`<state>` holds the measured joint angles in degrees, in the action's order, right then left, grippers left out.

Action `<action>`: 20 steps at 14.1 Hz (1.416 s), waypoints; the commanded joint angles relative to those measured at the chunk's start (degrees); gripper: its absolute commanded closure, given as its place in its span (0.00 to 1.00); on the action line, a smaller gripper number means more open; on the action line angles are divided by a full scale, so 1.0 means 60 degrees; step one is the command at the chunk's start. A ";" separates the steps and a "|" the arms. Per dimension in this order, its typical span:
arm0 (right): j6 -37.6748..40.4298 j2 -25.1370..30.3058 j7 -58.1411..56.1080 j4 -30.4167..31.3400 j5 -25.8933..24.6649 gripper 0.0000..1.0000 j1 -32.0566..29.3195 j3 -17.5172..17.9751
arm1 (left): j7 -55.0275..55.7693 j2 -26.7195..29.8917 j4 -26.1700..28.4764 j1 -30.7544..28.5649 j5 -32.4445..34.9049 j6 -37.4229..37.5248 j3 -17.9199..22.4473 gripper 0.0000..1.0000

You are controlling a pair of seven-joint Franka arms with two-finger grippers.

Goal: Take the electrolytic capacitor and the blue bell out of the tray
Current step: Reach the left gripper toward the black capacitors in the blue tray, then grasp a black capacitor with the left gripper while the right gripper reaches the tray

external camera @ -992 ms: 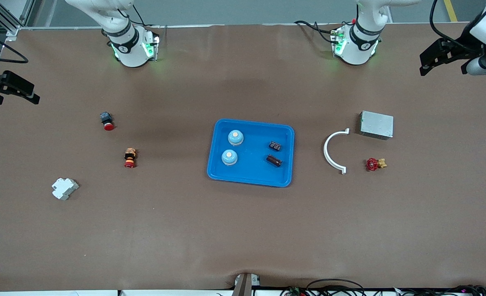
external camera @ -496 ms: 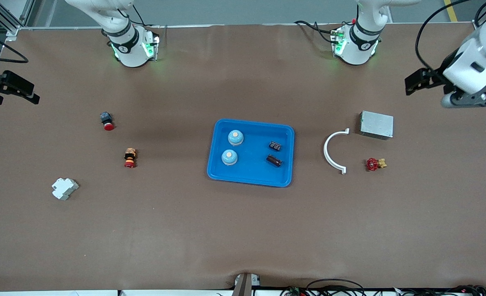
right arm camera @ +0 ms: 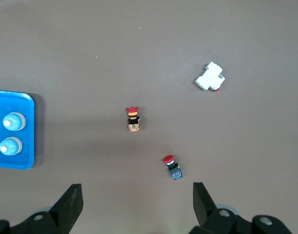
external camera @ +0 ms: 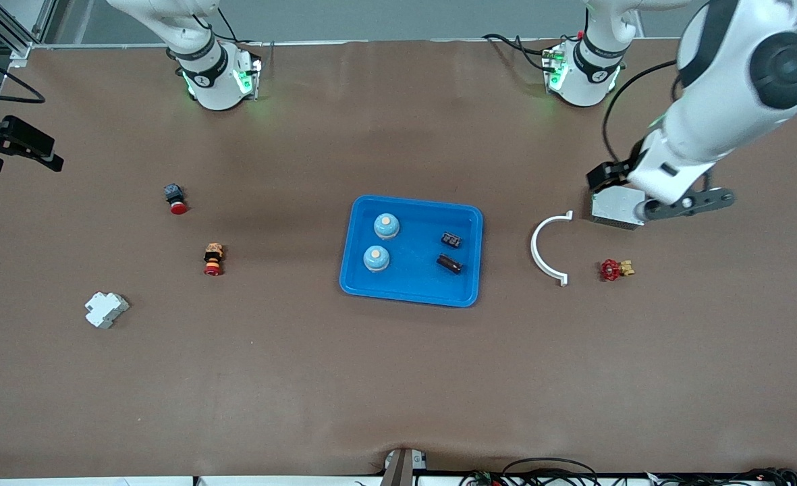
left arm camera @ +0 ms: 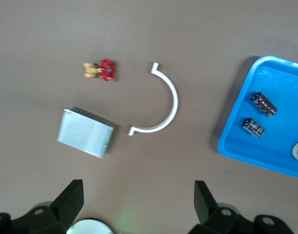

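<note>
Two pale blue bells [external camera: 386,226] [external camera: 376,258] stand in the blue tray [external camera: 411,298] at mid-table, on its side toward the right arm's end. Two dark capacitors [external camera: 451,239] [external camera: 449,264] lie in the same tray toward the left arm's end. The left wrist view shows both capacitors [left arm camera: 263,104] [left arm camera: 253,127] in the tray [left arm camera: 228,145]. My left gripper [external camera: 649,201] [left arm camera: 139,187] hangs open and holds nothing, over the table by the grey metal box. My right gripper [external camera: 17,145] [right arm camera: 137,190] waits open and holds nothing, at the right arm's end of the table.
A grey metal box [external camera: 607,206], a white curved bracket [external camera: 540,250] and a red valve [external camera: 615,269] lie toward the left arm's end. Two red-capped push buttons [external camera: 175,198] [external camera: 213,260] and a white breaker [external camera: 106,309] lie toward the right arm's end.
My left arm has swung in from the table's edge and now hangs by the grey metal box. The right arm and the objects have not moved.
</note>
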<state>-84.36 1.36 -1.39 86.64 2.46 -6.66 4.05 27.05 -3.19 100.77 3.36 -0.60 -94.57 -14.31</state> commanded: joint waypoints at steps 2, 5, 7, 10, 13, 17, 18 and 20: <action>0.0056 0.0183 -0.0003 0.0121 -0.0451 0.00 0.0041 0.0014 | 0.1550 -0.0536 0.0956 -0.0003 -0.0208 -0.1621 -0.0820 0.00; 0.0231 0.0329 0.1671 0.0325 -0.0351 0.00 0.0566 0.0029 | 0.3570 -0.1471 0.1192 0.0142 -0.0179 -0.3028 -0.1466 0.00; 0.0305 0.0533 0.2908 0.0850 -0.0263 0.00 0.1239 0.0029 | 0.5122 -0.2262 0.1178 0.0712 -0.0120 -0.3921 -0.1482 0.03; -0.0103 0.0826 0.3337 0.1876 0.1269 0.00 0.1287 -0.0088 | 0.7423 -0.3376 0.1163 0.1358 -0.0047 -0.5532 -0.1467 0.08; -0.0441 0.0930 0.4067 0.2215 0.1393 0.00 0.1344 0.0014 | 0.9006 -0.4183 0.1061 0.1798 0.0594 -0.6342 -0.1438 0.12; -0.1784 0.1703 0.5122 0.3791 0.1393 0.00 0.2148 0.0029 | 1.0372 -0.4770 0.0900 0.1857 0.1798 -0.6387 -0.1438 0.13; -0.2239 0.1909 0.5516 0.4305 0.1393 0.00 0.2441 0.0029 | 1.0505 -0.4815 0.0914 0.1915 0.1930 -0.6387 -0.1438 0.13; -0.2740 0.1955 0.6511 0.4734 0.1378 0.00 0.3143 0.0029 | 1.0768 -0.4772 0.0813 0.1931 0.2063 -0.6387 -0.1482 0.14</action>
<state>-97.35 9.60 32.37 109.53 10.04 8.56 4.55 89.15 -31.77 107.16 14.36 10.11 -133.06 -23.06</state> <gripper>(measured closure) 0.000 0.132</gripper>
